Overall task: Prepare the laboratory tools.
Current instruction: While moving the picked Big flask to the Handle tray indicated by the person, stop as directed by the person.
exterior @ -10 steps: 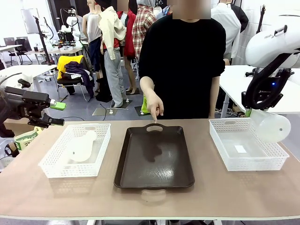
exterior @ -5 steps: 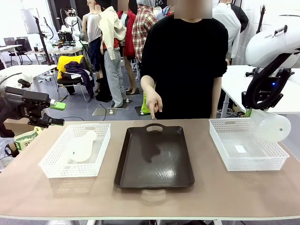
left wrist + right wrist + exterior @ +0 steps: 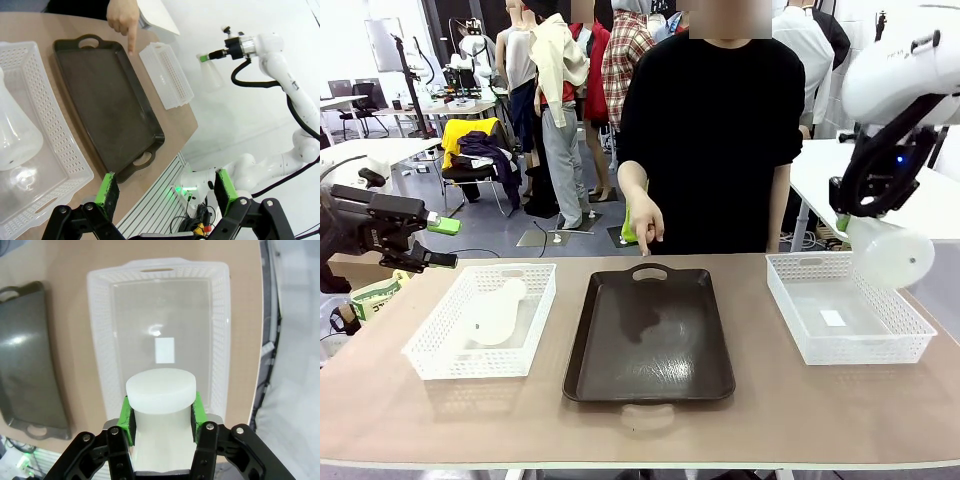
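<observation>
Item 1. Erlenmeyer flask [image 3: 890,257], frosted white. Clamped at the neck between the green pads of the right pincer [image 3: 161,415], which is clenched on it. The wide base points away from the pincer, tilted down and to the robot's right. It hangs in the air above the right mesh basket [image 3: 865,348], clear of its rim. In the wrist view the basket floor lies directly beyond the flask.

Item 2. Second flask [image 3: 495,312], same kind. Lies on its side inside the left mesh basket [image 3: 470,365]. The left pincer [image 3: 165,176] is well apart from it, off the table's [image 3: 640,430] left edge, with jaws spread wide and nothing between them.

Item 3. Dark brown tray [image 3: 650,340], flat on the table between the two baskets.

Item 4. Person's hand [image 3: 648,222], index finger pointing down above the tray's far handle.
</observation>
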You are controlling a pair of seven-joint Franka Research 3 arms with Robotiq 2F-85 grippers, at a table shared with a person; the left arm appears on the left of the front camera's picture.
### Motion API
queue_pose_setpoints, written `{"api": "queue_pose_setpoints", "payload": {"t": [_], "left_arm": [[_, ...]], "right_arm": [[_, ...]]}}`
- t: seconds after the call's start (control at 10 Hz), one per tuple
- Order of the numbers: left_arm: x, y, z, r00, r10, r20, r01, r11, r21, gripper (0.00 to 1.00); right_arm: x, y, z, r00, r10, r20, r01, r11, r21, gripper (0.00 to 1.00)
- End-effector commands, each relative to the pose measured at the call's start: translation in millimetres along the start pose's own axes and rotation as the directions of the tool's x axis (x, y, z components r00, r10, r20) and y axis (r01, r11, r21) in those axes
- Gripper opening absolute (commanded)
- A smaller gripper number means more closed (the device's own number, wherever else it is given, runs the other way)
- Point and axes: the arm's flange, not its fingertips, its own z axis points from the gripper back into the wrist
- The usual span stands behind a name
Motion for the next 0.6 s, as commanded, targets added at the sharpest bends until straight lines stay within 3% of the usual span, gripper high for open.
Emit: {"api": "queue_pose_setpoints", "payload": {"t": [0.0,0.5], "left_arm": [[1,0,1,1.0,0.0,0.008,0.0,1.0,-0.017,1.0],[1,0,1,1.0,0.0,0.008,0.0,1.0,-0.017,1.0]], "right_arm": [[-17,40,26,1.0,0.013,0.019,-0.013,1.0,-0.015,0.0],[-34,159,75,0.982,0.164,0.09,-0.165,0.986,0.007,0.0]]}}
